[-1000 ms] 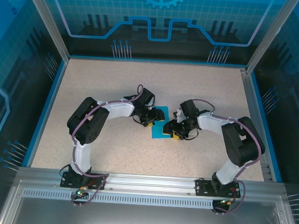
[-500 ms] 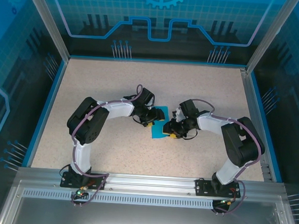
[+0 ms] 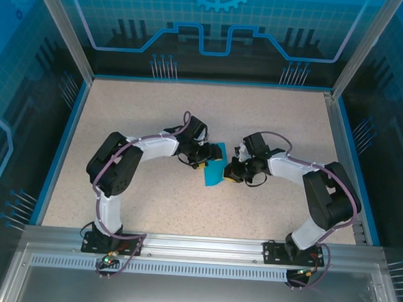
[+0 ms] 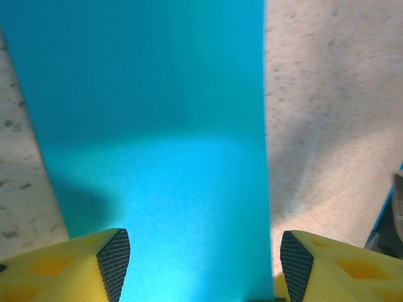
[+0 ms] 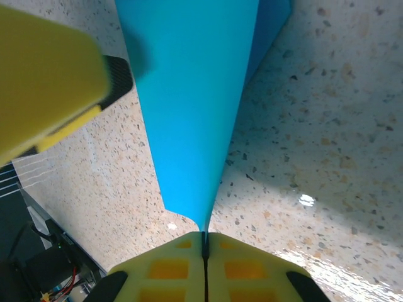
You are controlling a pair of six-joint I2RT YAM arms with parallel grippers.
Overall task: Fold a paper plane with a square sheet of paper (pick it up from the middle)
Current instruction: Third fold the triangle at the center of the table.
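left arm (image 3: 154, 147) reaches in from the left with the elbow folded back and the wrist tipped down over the middle of the tabletop (image 3: 136, 106). left claw (image 4: 203, 264) hangs wide over the sheet of paper (image 3: 214, 171). its yellow fingers (image 4: 94, 267) straddle the teal strip, one near each long edge, gripping nothing. can't tell if the tips touch the sheet.

right arm (image 3: 296, 169) comes in from the right, forearm low, wrist turned toward the left claw. right claw (image 5: 204, 242) is pinched tight on one edge of the sheet, jaws flush together with the paper coming out of the seam and rising off the speckled surface. the sheet sits mid-tabletop between the two claws, the right claw's side lifted and the rest under the left claw.

versus a second ago: the right claw stood parted at the sheet's edge and is now closed on it. from above the sheet lay flat and oblong, and now looks narrower and bowed. the left claw is about as wide as before and in much the same spot. the right elbow has swung slightly outward.
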